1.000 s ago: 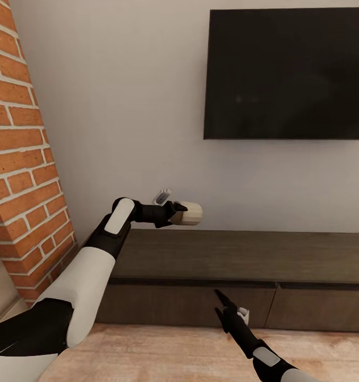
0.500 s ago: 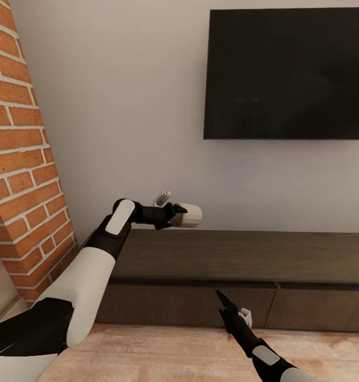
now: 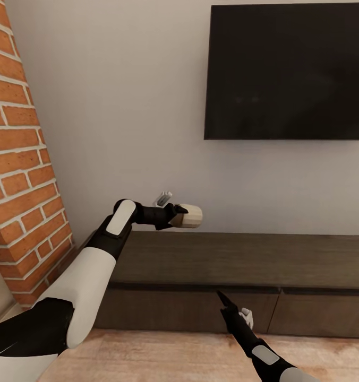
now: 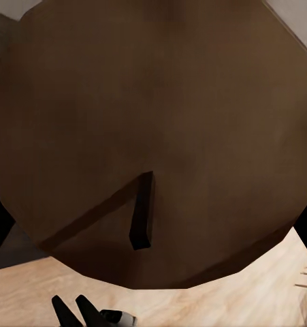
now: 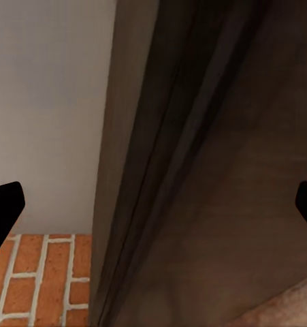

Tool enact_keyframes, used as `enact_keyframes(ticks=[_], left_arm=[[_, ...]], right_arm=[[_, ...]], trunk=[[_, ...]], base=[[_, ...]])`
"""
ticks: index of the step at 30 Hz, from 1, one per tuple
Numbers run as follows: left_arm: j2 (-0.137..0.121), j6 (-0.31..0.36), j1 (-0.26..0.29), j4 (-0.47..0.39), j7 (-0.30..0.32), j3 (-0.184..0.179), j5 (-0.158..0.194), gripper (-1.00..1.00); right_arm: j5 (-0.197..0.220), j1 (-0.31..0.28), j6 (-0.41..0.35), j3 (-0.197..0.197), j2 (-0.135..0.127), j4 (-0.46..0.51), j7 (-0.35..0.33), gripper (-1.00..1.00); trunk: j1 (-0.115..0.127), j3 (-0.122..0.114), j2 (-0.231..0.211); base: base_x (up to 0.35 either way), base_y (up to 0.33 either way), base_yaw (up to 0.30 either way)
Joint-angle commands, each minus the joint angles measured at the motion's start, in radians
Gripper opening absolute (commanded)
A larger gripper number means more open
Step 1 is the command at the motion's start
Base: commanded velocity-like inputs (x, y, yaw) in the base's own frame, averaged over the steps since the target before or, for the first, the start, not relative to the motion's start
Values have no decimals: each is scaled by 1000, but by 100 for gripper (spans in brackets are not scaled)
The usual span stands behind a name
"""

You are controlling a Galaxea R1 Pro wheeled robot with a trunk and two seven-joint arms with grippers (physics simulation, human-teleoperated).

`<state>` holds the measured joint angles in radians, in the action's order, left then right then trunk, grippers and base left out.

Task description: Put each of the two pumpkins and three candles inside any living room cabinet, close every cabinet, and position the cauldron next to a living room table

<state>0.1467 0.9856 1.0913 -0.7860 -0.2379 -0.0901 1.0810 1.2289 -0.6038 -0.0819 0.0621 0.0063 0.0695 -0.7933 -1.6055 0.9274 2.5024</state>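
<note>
Right gripper [image 3: 222, 297] sat low at the cabinet [image 3: 243, 260] front, near the seam between two shut drawer fronts; fingers [image 5: 3, 204] spread wide, empty. Best move, judged: hook the top lip of one front and pull straight back. Floor [image 3: 163, 355] behind was free. Further off, left gripper [image 3: 180, 215] pinched a candle [image 3: 190, 216] out in front of the cabinet, left end. Brick wall [image 3: 20, 185] crowded that corner.

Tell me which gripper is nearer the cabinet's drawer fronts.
Right. The right gripper is open just before the drawer fronts; the left gripper holds a candle out in front of the cabinet.
</note>
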Motion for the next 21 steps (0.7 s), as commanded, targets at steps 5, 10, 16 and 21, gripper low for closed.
enact_keyframes(ticks=[5, 10, 16, 21], left_arm=[[0, -4, 0, -1, -11, -19, 12, -100], [0, -5, 0, -1, -10, -21, 12, -100], [0, -5, -1, -1, -9, -22, 12, -100], [0, -5, -1, -1, -9, -22, 11, -100]], right_arm=[[11, -1, -6, 5, 1, -1, -45, 100], [12, -1, -10, 4, 1, -1, -55, 100], [14, -1, -12, 4, 1, -3, -54, 100], [39, -1, -12, 4, 1, -4, -53, 100]], trunk=[[0, 1, 0], [0, 1, 0], [0, 1, 0], [0, 1, 0]], base=[[22, 0, 0], [2, 0, 0], [0, 0, 0], [0, 0, 0]])
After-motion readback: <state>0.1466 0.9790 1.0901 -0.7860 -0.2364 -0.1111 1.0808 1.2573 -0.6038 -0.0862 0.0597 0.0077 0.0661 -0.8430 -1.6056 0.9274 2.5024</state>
